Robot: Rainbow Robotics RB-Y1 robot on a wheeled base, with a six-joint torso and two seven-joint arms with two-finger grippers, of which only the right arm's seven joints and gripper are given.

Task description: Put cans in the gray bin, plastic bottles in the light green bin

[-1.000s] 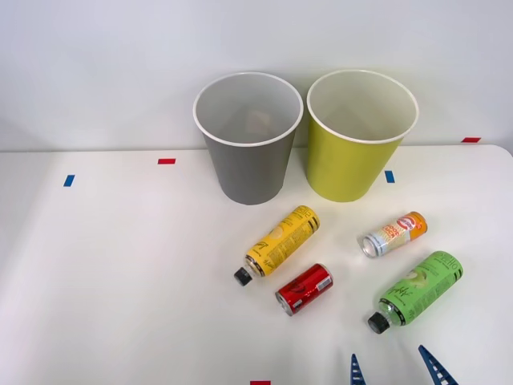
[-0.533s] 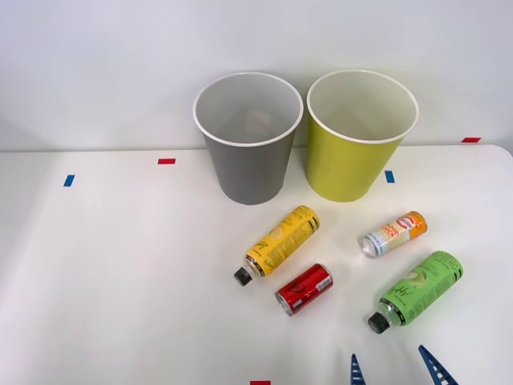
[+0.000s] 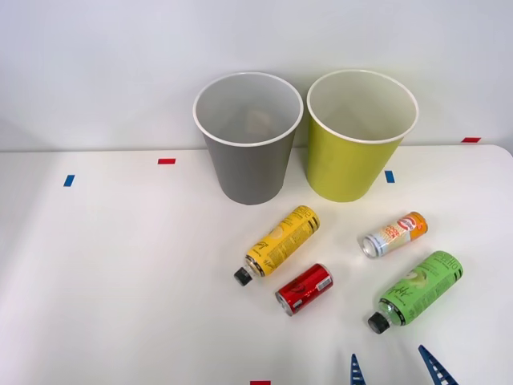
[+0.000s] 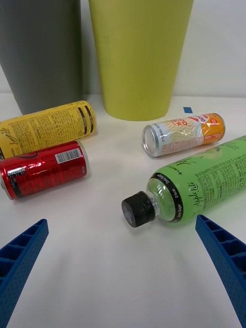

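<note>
Moved: nothing; right gripper (image 3: 394,367) stays put.
Fingers: spread, empty.
Green-label bottle (image 4: 197,185): just beyond gripper.

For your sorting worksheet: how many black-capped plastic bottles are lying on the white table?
2. The yellow-labelled plastic bottle lies in front of the tall gray bin; the green-labelled plastic bottle lies nearest the open right gripper. The bins' inside bottoms are hidden.

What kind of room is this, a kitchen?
Probably not a kitchen; more likely a test lab: a bare white table with tape marks, two bins, and a robot gripper.
</note>
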